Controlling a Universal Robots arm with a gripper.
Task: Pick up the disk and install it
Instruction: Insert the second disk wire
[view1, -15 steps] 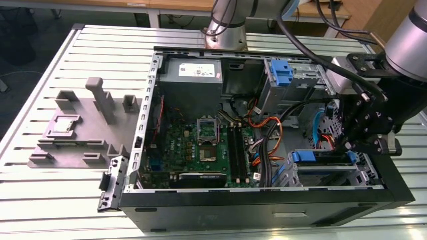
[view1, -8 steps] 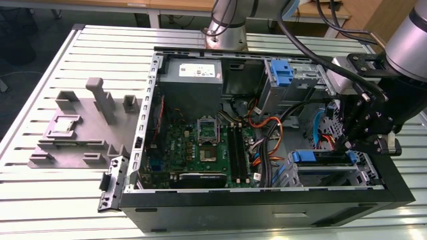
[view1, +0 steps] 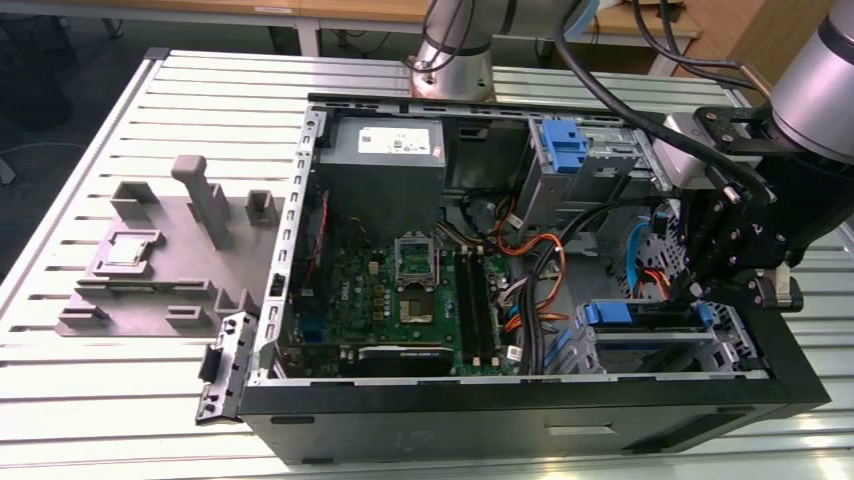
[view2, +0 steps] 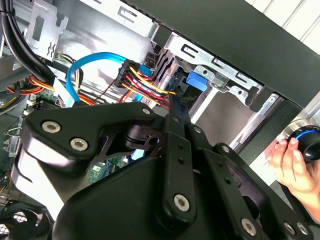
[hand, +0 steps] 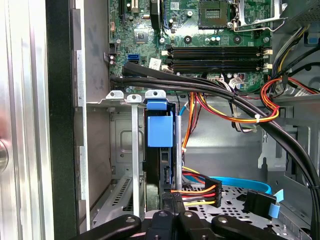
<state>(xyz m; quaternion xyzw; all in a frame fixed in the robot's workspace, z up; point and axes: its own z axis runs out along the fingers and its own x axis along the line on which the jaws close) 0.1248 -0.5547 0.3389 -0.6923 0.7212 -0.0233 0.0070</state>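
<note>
- The computer case (view1: 534, 420) lies open on the slatted worktop (view1: 120, 400), with the arm reaching into it at the exterior view's right.
- The tool (view1: 727, 255) sits low inside the case, above the metal drive cage (view1: 667, 345) in the corner nearest the front panel.
- In the first wrist view the disk (hand: 162, 165) stands on edge in a slot of the cage, its blue carrier tab (hand: 160, 131) uppermost; the dark body below it is partly hidden by the cage rails.
- The tool's black links meet at the end of the disk, seemingly touching or pinching it, but whether the jaws are closed on it cannot be told.
- A blue data cable (view2: 95, 60) and a bundle of red, yellow and black power wires (view2: 137, 80) run just beside the slot.
- A hand (view2: 292, 167) rests on a round controller outside the case in the second wrist view.
- Judged from this, the pickup is over and the installing step is in hand: the disk appears to be in the bay, though how fully seated is unclear.
- The next move would call for a straight push along the slot, keeping the disk square to the rails and clear of the wires.
</note>
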